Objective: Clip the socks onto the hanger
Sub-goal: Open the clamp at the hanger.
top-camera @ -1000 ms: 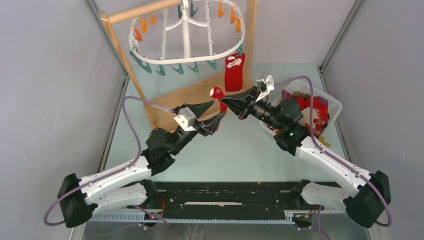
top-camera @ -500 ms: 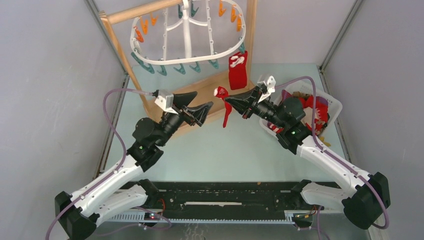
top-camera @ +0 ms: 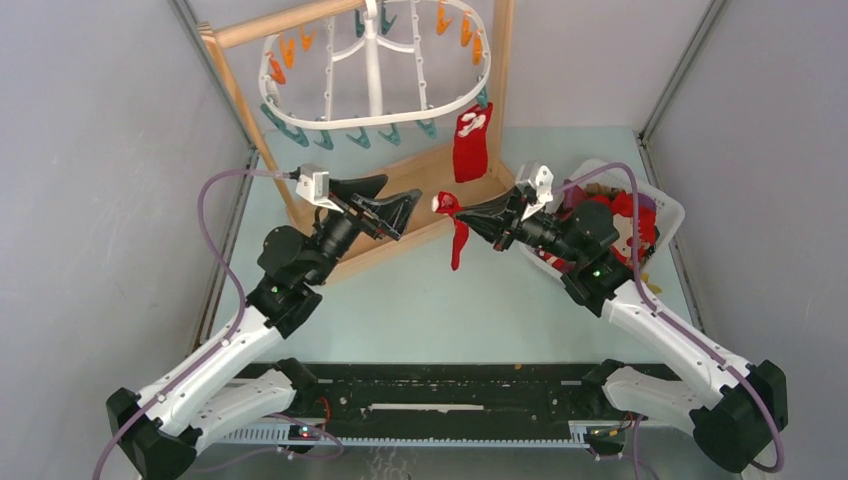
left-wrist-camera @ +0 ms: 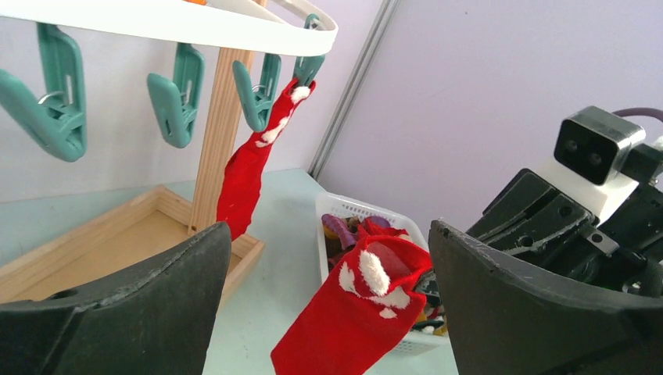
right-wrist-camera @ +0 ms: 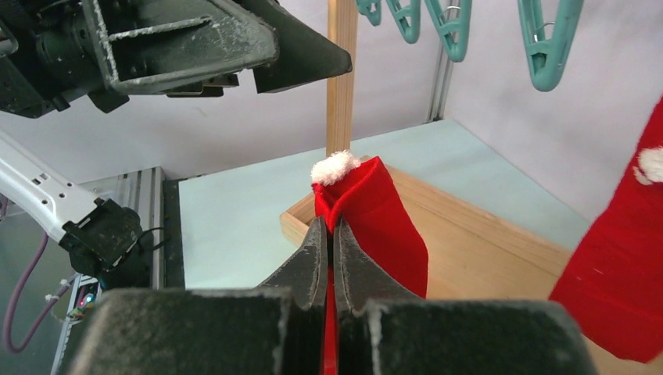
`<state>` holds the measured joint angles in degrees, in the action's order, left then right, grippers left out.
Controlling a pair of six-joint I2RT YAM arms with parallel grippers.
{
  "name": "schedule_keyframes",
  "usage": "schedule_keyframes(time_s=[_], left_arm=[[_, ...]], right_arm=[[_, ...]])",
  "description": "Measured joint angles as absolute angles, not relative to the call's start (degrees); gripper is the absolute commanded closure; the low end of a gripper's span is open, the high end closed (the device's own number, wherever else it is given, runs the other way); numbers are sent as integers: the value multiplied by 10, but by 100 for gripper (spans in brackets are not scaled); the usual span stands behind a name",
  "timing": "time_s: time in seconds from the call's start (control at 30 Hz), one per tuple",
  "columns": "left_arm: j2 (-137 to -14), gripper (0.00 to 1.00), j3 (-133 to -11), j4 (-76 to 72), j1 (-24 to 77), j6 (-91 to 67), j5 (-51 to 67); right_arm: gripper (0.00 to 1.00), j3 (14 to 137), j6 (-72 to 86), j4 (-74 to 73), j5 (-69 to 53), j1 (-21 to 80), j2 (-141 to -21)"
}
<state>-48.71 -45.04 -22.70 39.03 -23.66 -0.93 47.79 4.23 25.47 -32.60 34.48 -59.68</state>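
Two red socks with white patches are out in the open. One sock (top-camera: 470,145) (left-wrist-camera: 246,172) (right-wrist-camera: 618,297) hangs from a single teal peg (left-wrist-camera: 307,69) at the right end of the near rim of the white hanger (top-camera: 372,121) (left-wrist-camera: 195,27). Its toe end reaches down toward the tray of the wooden stand (top-camera: 400,190) (left-wrist-camera: 215,141) (right-wrist-camera: 342,78); whether it touches cannot be told.

The second sock (top-camera: 458,235) (left-wrist-camera: 352,312) (right-wrist-camera: 375,219) is pinched at its white-trimmed cuff by the right jaws, which are clenched tight on the fabric. It dangles in the air over the worktop (top-camera: 450,310), just beside the front edge of the tray, between the two arms.

The left jaws are spread wide and grasp nothing. They sit over the stand's tray and face the dangling sock, apart from it.

In the left wrist view four teal pegs show along the hanger's rim, three of them bare. From above, six orange pegs show on the far half of the rim, three on each side.

One white basket (top-camera: 668,207) (left-wrist-camera: 344,209) stands on the worktop to the right, under the right arm (top-camera: 600,275). It holds a heap of more socks, mostly red, too tangled to count.
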Motion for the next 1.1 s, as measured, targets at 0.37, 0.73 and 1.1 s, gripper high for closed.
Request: schedule_keyframes(time_s=[0.37, 0.73, 1.1], left_arm=[[-510, 0, -486, -181, 375, -300, -13], [-513, 0, -493, -135, 354, -358, -12], [-509, 1, -493, -114, 331, -436, -8]], right_arm=[[100, 459, 27, 237, -346, 331, -562], [100, 442, 16, 222, -346, 321, -539], [100, 435, 11, 208, -348, 311, -523]])
